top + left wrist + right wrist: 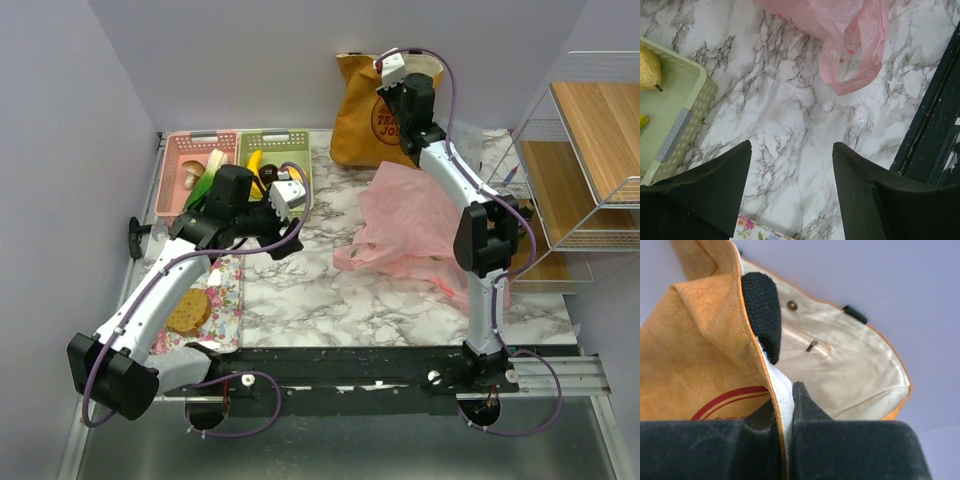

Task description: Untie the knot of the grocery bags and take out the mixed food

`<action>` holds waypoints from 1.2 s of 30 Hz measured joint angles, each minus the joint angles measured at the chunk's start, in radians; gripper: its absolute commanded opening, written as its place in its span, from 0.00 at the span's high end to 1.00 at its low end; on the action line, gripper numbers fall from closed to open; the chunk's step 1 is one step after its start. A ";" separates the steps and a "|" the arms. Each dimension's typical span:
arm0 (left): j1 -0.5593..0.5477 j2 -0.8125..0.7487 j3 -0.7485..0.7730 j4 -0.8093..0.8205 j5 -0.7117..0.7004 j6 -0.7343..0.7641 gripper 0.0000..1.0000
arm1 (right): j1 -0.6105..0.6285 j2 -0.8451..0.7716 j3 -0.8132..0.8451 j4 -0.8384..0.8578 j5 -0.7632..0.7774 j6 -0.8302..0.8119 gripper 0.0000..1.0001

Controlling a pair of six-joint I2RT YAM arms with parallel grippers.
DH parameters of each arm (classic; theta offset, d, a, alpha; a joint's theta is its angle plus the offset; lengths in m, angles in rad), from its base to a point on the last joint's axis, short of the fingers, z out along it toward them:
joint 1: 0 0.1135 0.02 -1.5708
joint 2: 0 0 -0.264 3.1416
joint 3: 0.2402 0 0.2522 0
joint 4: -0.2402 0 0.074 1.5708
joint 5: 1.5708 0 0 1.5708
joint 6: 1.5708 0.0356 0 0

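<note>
Pinched tight in my right hand (pixel 783 407) is the logo-side rim of the tote (pixel 705 350), with white lining showing at the fingers. It stands upright at the far edge of the table (pixel 300 290), mouth up, below my wrist. My left hand (pixel 792 165) hangs open and empty toward the left edge, beside the pink bag (pixel 410 225). The right arm is nearer, so I judge the rim should be drawn toward the near edge.

A: The pink bag (pixel 840 30) is thin plastic, translucent, crinkly and a little shiny.
B: And the yellow tote (pixel 700 340)?
A: Matt and grainy outside, like rough paper. Its lining (pixel 850 375) is cream and smoother.
B: The table (pixel 790 115) looks like glossy marble.
A: Yes. The green basket (pixel 699 87) is matt plastic, and the shelf (pixel 590 110) is wood in a metal wire frame.
</note>
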 measured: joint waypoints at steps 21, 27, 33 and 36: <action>0.290 -0.163 0.030 0.103 0.076 -0.209 0.01 | -0.013 -0.126 0.124 0.060 -0.327 0.425 0.99; 0.511 -0.149 0.142 0.147 0.097 -0.361 0.01 | 0.023 -0.228 0.145 0.049 -0.565 0.597 0.99; 0.656 -0.111 0.220 0.149 0.086 -0.432 0.01 | 0.107 -0.349 0.051 0.028 -0.840 0.698 0.99; 0.678 -0.094 0.265 0.127 0.058 -0.422 0.02 | 0.163 -0.433 -0.069 -0.006 -0.952 0.695 0.99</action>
